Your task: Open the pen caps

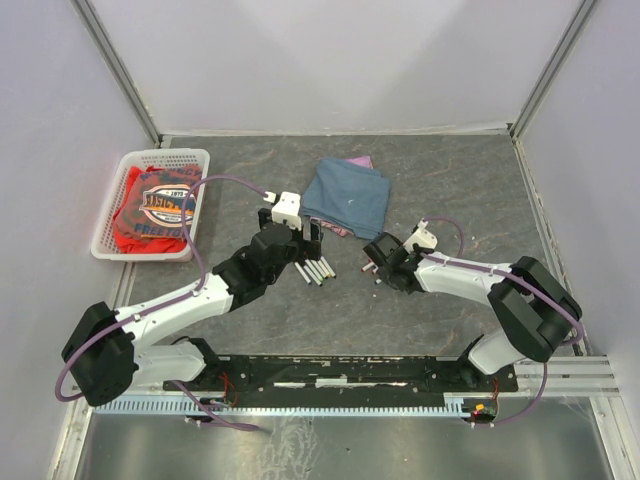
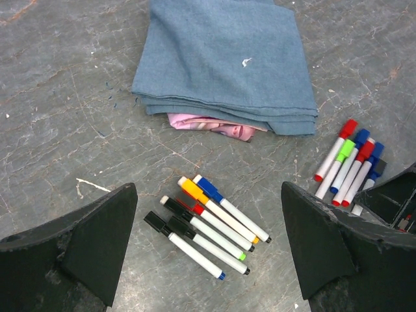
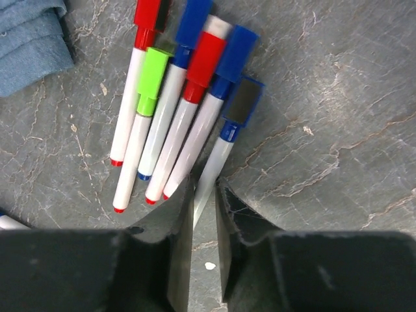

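Handling: the pens (image 3: 170, 123) look light, stiff and smooth-barrelled, so probably slippery in hard fingers. The pen caps (image 3: 205, 55) are likely press-fit and should need a straight pull along the barrel, not a twist sideways.
Hold points: my judgement is one grip on the bare white barrel near its tail and the other on the coloured cap, squarely across its width. The caps are tiny, so a skewed pinch could flick the pen away.
Look: thin white barrels with red, green and blue caps in the right wrist view. One blue-capped pen (image 3: 214, 159) carries a dark block on its cap. Every cap in view appears to be seated.
Where: six pens lie bunched on the grey table (image 1: 420, 320) just right of the blue cloth (image 2: 221, 58). Six more, with blue, orange, red and black caps, lie side by side (image 2: 208, 224) in front of the cloth.
Right gripper (image 3: 203, 195): the jaws stand narrow on either side of the blue-capped pen's barrel tail. Whether they press on it, I cannot tell.
Left gripper (image 2: 208, 195): the jaws are spread wide and hold nothing, hovering over the group in front of the cloth.
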Controlling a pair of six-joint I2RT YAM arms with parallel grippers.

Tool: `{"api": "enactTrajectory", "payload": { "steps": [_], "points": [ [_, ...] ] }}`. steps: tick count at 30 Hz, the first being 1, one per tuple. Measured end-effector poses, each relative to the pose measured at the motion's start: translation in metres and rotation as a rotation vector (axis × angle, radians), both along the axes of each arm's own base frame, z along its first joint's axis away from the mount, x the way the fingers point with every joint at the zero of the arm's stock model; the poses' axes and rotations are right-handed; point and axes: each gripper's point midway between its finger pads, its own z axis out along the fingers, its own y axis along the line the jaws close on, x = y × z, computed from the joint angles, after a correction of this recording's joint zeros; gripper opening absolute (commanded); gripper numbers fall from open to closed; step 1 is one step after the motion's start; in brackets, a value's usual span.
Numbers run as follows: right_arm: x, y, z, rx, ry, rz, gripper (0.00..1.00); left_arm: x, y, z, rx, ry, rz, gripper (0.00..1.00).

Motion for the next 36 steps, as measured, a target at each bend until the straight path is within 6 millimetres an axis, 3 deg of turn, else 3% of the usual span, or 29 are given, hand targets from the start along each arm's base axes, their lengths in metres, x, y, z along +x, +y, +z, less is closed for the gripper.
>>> {"api": "enactTrajectory", "payload": {
  "steps": [3, 4, 12, 21, 30, 36],
  "points": [
    [0.001, 0.001, -0.001, 0.007, -0.006, 0.0, 0.03, 0.0, 0.0, 0.0, 0.001, 0.001, 0.0, 0.97],
    [0.001, 0.001, -0.001, 0.01, -0.009, 0.003, 0.01, -0.001, 0.001, 0.0, 0.0, 0.0, 0.0, 0.97],
    [-0.008, -0.001, -0.001, 0.044, -0.039, 0.042, 0.01, -0.004, 0.004, 0.002, -0.005, 0.004, -0.001, 0.97],
    [-0.046, -0.008, 0.008, -0.028, -0.046, 0.25, 0.01, -0.014, -0.004, -0.002, -0.05, 0.06, -0.041, 0.97],
    [-0.057, 0.031, 0.059, 0.081, -0.255, 0.583, 0.01, -0.027, -0.043, 0.009, -0.176, 0.154, -0.177, 0.97],
    [-0.065, 0.064, 0.075, 0.143, -0.321, 0.767, 0.01, -0.039, -0.073, -0.001, -0.253, 0.269, -0.282, 0.94]
  ]
}}
